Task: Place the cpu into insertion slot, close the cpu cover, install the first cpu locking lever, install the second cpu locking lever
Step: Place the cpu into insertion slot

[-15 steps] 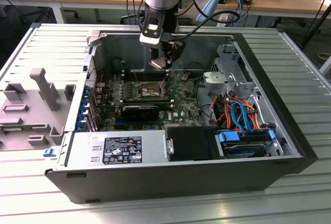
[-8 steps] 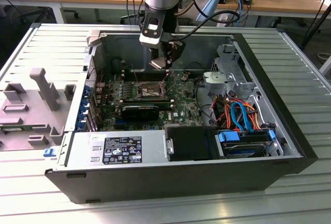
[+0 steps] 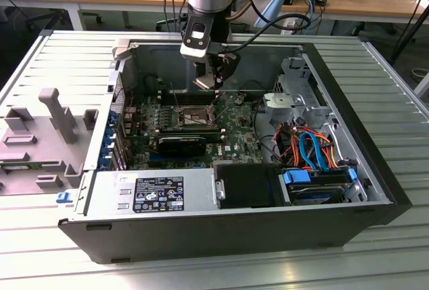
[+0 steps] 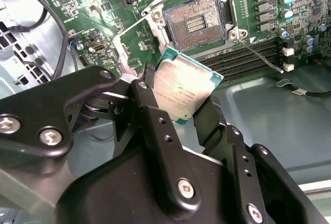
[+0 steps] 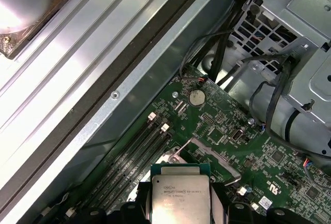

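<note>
In both wrist views the cpu (image 4: 181, 87) (image 5: 180, 198), a small square chip with a silver-grey top, sits between the black fingers (image 4: 207, 118); my gripper (image 4: 181, 102) (image 5: 180, 211) is shut on its edges. It hangs tilted above the green motherboard, short of the insertion slot (image 4: 196, 23) (image 3: 193, 114), whose contact field lies bare. Beside the slot the cpu cover (image 4: 135, 23) stands swung open. A thin wire locking lever (image 4: 258, 58) sticks out free by the memory slots. In the exterior view the gripper (image 3: 213, 79) hovers just behind the slot, inside the case.
The open computer case (image 3: 348, 169) surrounds the board. A black heatsink block (image 3: 182, 144) lies in front of the slot, memory slots (image 4: 243, 61) flank it. A power supply (image 3: 154, 193), drive cage (image 3: 295, 102) and coloured cables (image 3: 308, 149) fill the rest. A grey fixture (image 3: 47, 129) sits outside.
</note>
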